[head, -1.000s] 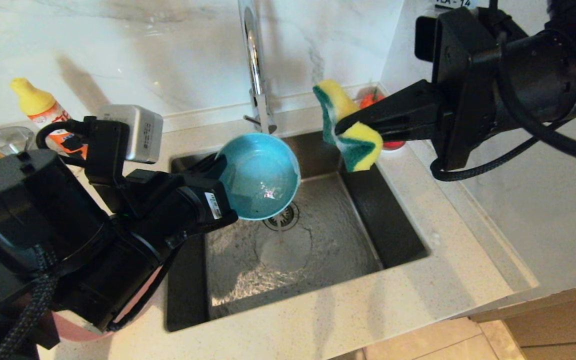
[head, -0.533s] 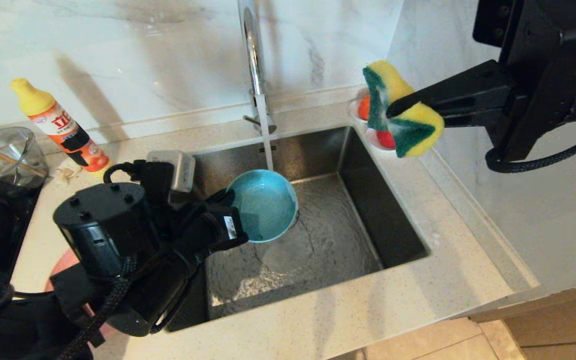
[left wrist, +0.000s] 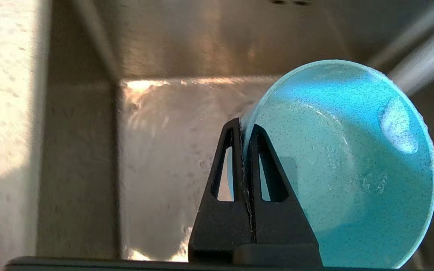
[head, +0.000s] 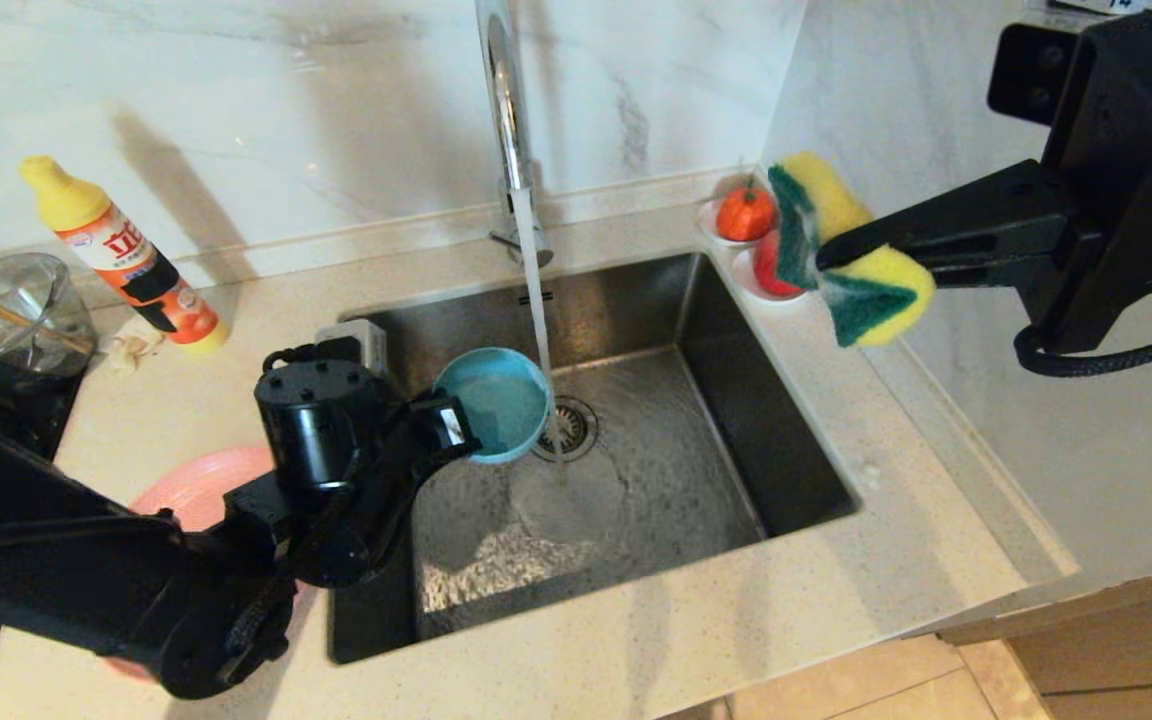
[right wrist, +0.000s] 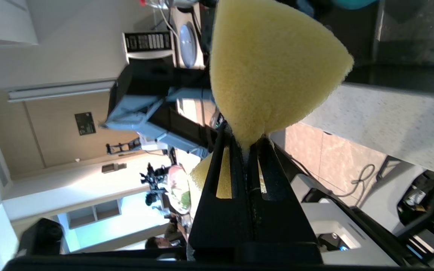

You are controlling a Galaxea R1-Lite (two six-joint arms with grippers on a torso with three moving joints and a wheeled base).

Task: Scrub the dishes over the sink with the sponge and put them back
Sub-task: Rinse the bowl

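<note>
My left gripper (head: 448, 425) (left wrist: 242, 126) is shut on the near rim of the teal-blue bowl (head: 494, 402) (left wrist: 337, 162), holding it tilted low inside the steel sink (head: 696, 300), just left of the running water and the drain strainer (head: 568, 428). One finger is inside the bowl, the other outside. My right gripper (head: 821, 262) (right wrist: 246, 141) is shut on the yellow and green sponge (head: 851, 255) (right wrist: 273, 64), pinching its middle, high above the counter at the sink's back right corner. The pink plate (head: 201, 485) lies on the counter left of the sink, mostly hidden by my left arm.
The chrome tap (head: 504, 110) pours a stream (head: 539, 310) into the sink. A yellow-capped soap bottle (head: 121, 255) and a clear glass bowl (head: 6, 305) stand at the back left. Two small white dishes, one with an orange item and one with a red item, sit by the sink's back right corner.
My left arm has lowered the bowl deeper into the sink and out from under the stream. My right gripper has carried the sponge to the right, away from the sink.
</note>
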